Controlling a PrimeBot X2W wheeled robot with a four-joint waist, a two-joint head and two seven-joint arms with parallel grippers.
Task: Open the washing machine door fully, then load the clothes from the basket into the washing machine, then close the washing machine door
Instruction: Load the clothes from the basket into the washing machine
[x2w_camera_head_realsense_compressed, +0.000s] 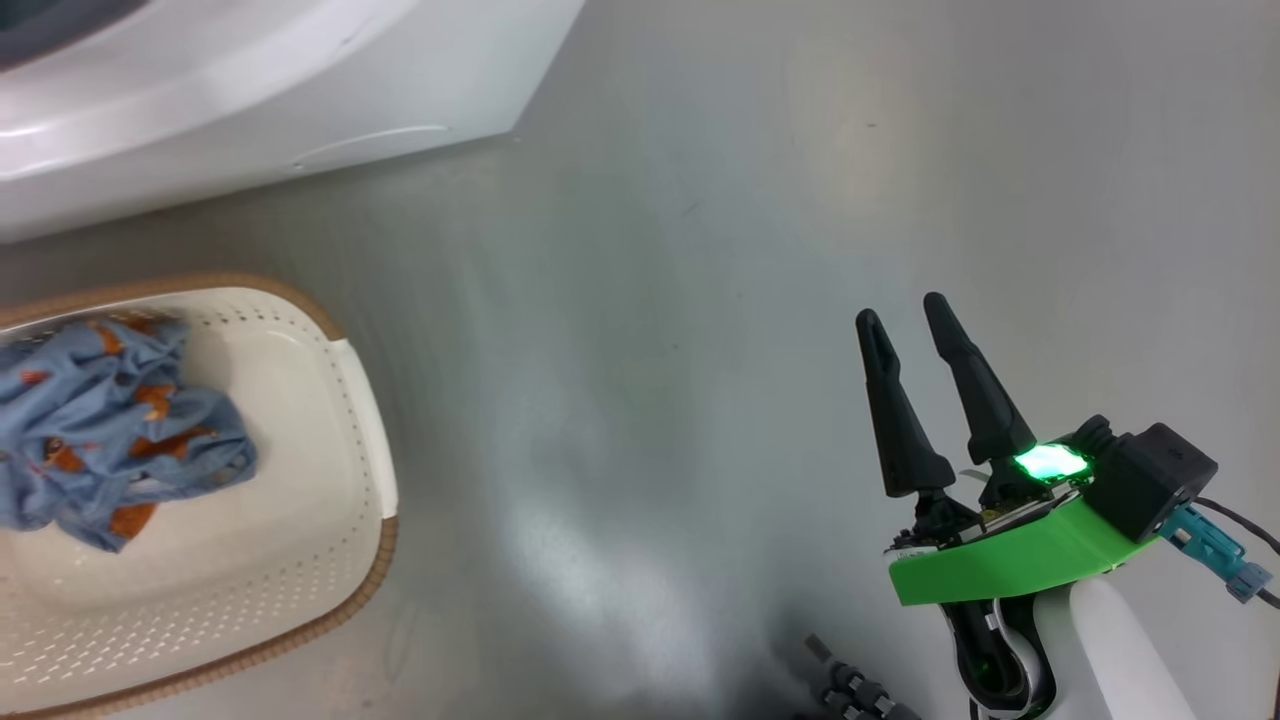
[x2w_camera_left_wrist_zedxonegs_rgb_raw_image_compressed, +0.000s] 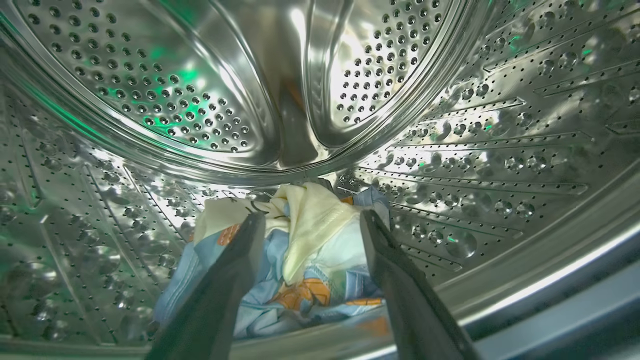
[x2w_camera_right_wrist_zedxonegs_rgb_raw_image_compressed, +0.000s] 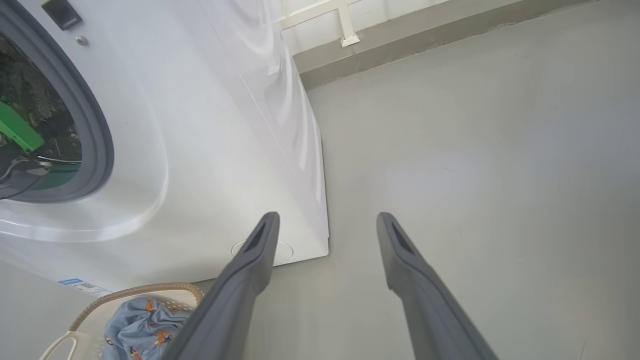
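Note:
My left gripper is inside the washing machine's steel drum, open, with nothing between its fingers. Below and beyond its fingertips lies a pile of clothes: cream, light blue and orange-printed pieces on the drum floor. The white washing machine stands at the head view's top left; its front and grey gasket show in the right wrist view, where a green part of my left arm sits in the opening. The cream basket holds a blue garment with orange prints. My right gripper hangs open over bare floor. The door is out of view.
Grey floor spreads to the right of the machine and basket. A wall base and a white frame foot stand behind the machine. The round service flap is at the machine's lower front corner.

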